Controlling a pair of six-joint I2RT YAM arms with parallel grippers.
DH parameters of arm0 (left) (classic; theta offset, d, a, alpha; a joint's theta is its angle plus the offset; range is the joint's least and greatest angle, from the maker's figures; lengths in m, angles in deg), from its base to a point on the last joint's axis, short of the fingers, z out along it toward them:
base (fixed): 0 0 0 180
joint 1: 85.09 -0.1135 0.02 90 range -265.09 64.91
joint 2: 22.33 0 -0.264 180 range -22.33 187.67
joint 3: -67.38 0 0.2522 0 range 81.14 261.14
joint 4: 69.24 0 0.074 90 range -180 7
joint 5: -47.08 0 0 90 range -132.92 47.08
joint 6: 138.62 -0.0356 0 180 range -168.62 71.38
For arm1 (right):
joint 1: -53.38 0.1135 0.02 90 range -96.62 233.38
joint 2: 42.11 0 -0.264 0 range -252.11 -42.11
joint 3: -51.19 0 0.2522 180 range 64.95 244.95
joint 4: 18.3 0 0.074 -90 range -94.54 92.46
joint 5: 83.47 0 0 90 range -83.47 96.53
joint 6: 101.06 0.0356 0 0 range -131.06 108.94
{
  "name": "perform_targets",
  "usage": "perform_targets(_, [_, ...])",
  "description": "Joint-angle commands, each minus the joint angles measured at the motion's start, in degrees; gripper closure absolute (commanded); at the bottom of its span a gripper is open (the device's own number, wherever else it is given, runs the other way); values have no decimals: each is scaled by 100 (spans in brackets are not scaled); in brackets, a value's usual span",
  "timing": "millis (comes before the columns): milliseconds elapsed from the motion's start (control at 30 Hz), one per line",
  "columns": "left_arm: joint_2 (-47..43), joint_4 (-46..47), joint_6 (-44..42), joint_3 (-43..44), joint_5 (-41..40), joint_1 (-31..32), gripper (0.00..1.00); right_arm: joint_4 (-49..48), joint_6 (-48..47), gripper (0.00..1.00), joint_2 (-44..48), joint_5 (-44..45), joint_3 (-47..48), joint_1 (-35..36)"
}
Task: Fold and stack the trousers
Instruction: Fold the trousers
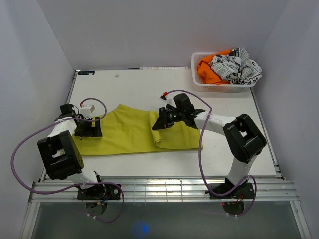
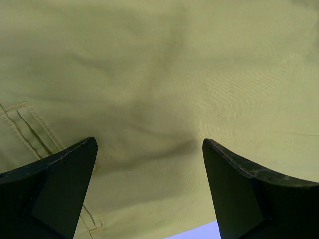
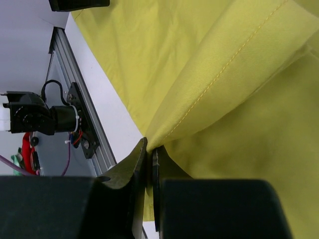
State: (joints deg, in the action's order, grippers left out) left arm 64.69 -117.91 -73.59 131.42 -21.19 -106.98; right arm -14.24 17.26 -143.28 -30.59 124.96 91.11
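Trousers (image 1: 129,130) lie spread across the middle of the top view, mustard-yellow, with one end doubled over near the centre. At the left of the frame the left gripper (image 1: 91,129) sits low over their left end, jaws spread wide, with cloth between them but nothing clamped. If that end goes unpinned, a pull from the other side would likely drag the whole garment rather than fold it. At the centre the right gripper (image 1: 158,122) is closed on a thin fold of the trousers, pinched close to a stitched edge, so the cloth could slip free mid-carry. At the upper right, the basket (image 1: 224,88) of other clothes is well apart.
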Motion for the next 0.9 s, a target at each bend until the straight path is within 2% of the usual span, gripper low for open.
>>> perform_targets(0, [43,90,45,-36,-29,36,2,-507,218,92,-122,109,301,76])
perform_targets(867, [157,187,10,-53,-47,36,2,-499,447,92,-1019,320,872,472])
